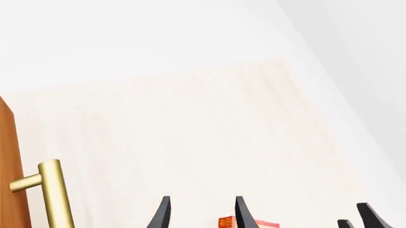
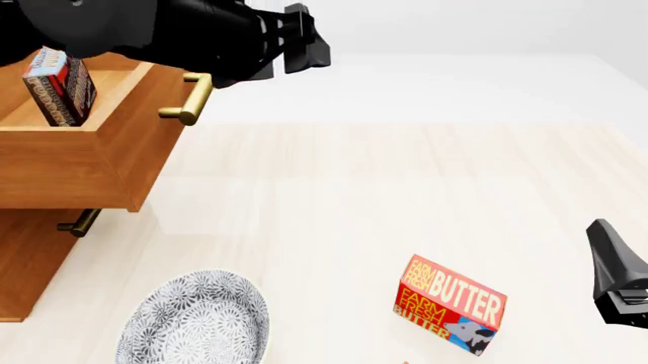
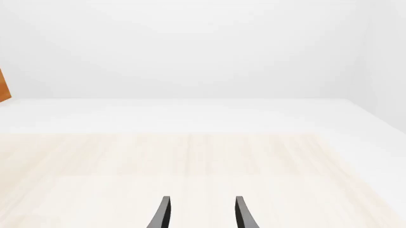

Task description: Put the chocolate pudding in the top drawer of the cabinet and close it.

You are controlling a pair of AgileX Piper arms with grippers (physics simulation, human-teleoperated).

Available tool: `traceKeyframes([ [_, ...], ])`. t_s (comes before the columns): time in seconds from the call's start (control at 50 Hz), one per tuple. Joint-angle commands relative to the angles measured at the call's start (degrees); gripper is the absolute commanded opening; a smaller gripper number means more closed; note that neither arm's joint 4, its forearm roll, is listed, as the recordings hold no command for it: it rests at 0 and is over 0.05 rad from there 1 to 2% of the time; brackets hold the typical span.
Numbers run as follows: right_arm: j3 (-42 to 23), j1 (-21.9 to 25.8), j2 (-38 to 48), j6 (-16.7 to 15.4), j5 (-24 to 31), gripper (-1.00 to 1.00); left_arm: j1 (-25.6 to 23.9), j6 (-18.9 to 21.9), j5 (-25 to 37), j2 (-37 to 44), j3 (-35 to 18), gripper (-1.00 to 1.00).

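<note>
Left gripper (image 2: 303,42) raised just past brass handle (image 2: 188,99) of pulled-out top drawer (image 2: 96,163), fingers spread, nothing between. Chocolate pudding (image 2: 59,86) upright inside drawer (cabinet (image 2: 26,262) at left). Right gripper (image 3: 199,213) spread too, over bare table (image 2: 405,189).

The left arm reaches in from the upper left of the front view as a thick black body held high, its left hand (image 2: 303,42) pointing toward the right. In the left wrist view its two dark fingers (image 1: 162,213) stand apart with nothing between them. The right hand (image 2: 620,273) sits low at the right edge of the front view, only partly in frame. The right wrist view shows its fingers (image 3: 163,213) likewise spread and holding nothing.
</note>
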Motion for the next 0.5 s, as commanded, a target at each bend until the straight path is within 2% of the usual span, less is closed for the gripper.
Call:
traceKeyframes([
  [0.02, 0.00, -0.01, -0.02, 0.00, 0.01, 1.00, -0.07, -1.58, -1.84, 0.28, 1.76, 1.00],
  [0.5, 0.00, -0.01, -0.01, -0.01, 0.00, 1.00, 1.05, -3.63, -4.86, 0.61, 5.02, 1.00],
])
